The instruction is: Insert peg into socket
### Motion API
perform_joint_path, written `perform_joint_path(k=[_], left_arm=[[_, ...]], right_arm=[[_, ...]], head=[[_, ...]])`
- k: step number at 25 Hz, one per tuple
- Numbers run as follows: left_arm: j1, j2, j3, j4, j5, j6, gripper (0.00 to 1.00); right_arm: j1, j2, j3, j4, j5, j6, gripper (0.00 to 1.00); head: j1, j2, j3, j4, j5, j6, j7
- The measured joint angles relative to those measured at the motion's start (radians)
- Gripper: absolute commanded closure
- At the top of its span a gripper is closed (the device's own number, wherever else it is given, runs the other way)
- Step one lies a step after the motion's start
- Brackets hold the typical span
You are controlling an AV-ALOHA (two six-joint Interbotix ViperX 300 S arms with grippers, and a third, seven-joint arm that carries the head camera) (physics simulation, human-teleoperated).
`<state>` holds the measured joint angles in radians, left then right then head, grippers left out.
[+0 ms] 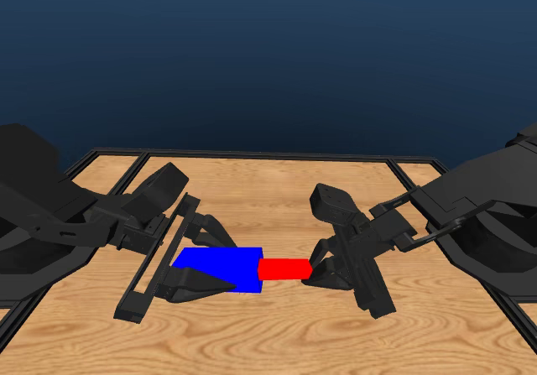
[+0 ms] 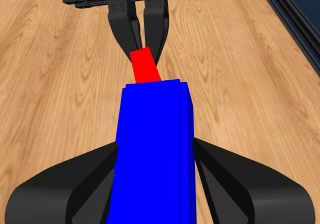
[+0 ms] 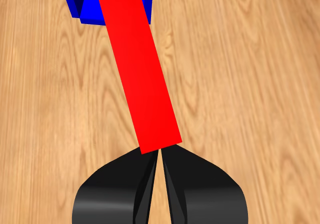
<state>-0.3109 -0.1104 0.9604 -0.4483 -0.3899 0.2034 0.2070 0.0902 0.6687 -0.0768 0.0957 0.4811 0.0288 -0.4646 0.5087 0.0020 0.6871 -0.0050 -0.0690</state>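
Note:
The blue socket (image 1: 220,266) is held above the table in my left gripper (image 1: 201,270), whose jaws are shut on its sides. In the left wrist view the socket (image 2: 152,149) fills the middle between the two jaws. The red peg (image 1: 284,268) is level, with my right gripper (image 1: 323,266) shut just at its far end. The peg's other end meets the socket's open end and part of it is inside. In the right wrist view the peg (image 3: 140,68) runs from my jaws up into the socket (image 3: 85,1). The left wrist view shows the peg (image 2: 145,66) emerging beyond the socket.
The wooden table (image 1: 277,341) has a dark raised frame (image 1: 252,154) along its back edge and sides. Both arms lean in from left and right, meeting near the middle.

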Motion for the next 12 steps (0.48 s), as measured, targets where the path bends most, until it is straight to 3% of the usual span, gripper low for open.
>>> perform_joint_path(k=[12], left_arm=[[0.000,0.005,0.001,0.006,-0.022,-0.020,1.00]], right_arm=[[0.004,0.066,-0.171,-0.021,0.031,-0.089,1.00]], head=[[0.000,0.000,-0.001,0.001,-0.001,0.005,-0.004]])
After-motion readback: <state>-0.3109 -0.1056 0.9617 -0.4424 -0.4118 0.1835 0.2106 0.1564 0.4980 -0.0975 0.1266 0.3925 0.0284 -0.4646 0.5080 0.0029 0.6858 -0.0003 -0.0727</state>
